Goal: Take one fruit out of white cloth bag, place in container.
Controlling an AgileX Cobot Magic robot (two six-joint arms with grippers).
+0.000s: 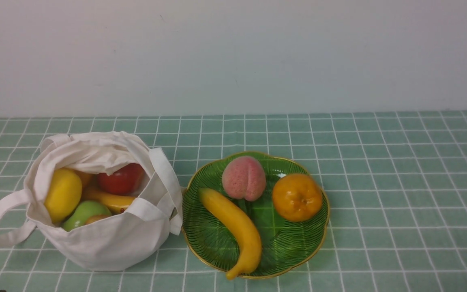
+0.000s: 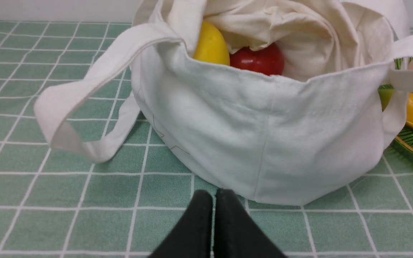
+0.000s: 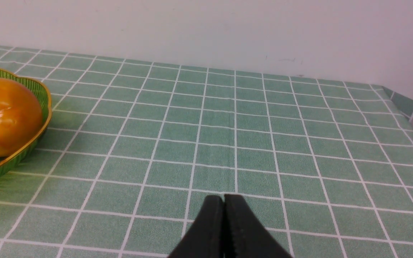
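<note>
Item count, by kind:

- White cloth bag (image 1: 108, 239): one.
- Green plate (image 1: 286, 247): one.
- Peach (image 1: 244, 178): one, on the plate.
- Mandarin (image 1: 297, 197): one, on the plate.
- Bananas: two, one on the plate (image 1: 235, 227) and one in the bag (image 1: 110, 199).
- Red apple (image 1: 121, 179): one, in the bag.
- Yellow fruit (image 1: 63, 194): one, in the bag.
- Green fruit (image 1: 84, 212): one, in the bag.

Further fruit in the bag is partly hidden and cannot be counted.
</note>
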